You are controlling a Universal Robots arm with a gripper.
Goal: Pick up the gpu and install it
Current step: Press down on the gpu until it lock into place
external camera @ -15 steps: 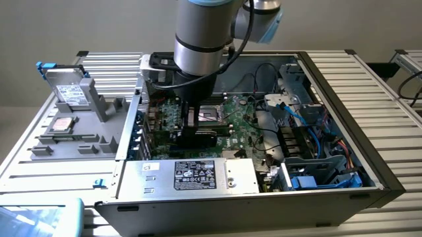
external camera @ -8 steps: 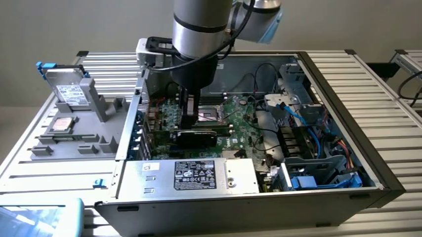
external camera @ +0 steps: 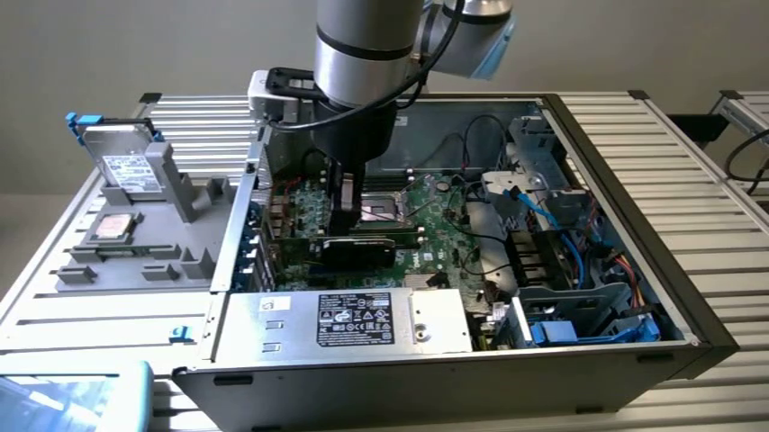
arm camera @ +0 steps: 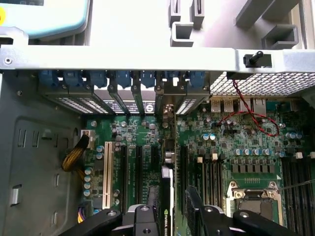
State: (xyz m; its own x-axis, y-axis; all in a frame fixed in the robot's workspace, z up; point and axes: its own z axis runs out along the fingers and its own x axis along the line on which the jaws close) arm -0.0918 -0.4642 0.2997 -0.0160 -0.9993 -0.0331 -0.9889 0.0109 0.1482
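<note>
Gripper: I have my gripper [external camera: 349, 232] lowered inside the open computer case [external camera: 601, 144], its fingers part open around the top edge of the gpu [external camera: 358, 248]; in the wrist view the gripper [arm camera: 171, 211] straddles the card with a finger on each side.

Gpu: the gpu [arm camera: 166, 196] stands on edge directly beneath my fingers, running straight ahead of them toward the rear slot brackets [arm camera: 162, 91]. It sits low against the motherboard [external camera: 438, 202], over the expansion slots; I cannot tell whether its edge connector is fully home.

Nearby: the white slot [arm camera: 107, 172] and dark slots lie just beside the card on one side, the CPU socket [arm camera: 251, 196] on the other. The power supply [external camera: 348, 319] is close to my wrist, on the side nearer the exterior camera.

Risk, alignment: if the card is off its slot, I judge a downward push would land on the slot wall and bend the board.

Risk, bracket: the silver end could catch on the rear frame and leave the card tilted.

Risk, grip: the hold will be on a thin edge, so side load could make it slip.

Risk, cables: loose wires [arm camera: 246, 115] near the socket could snag.
</note>
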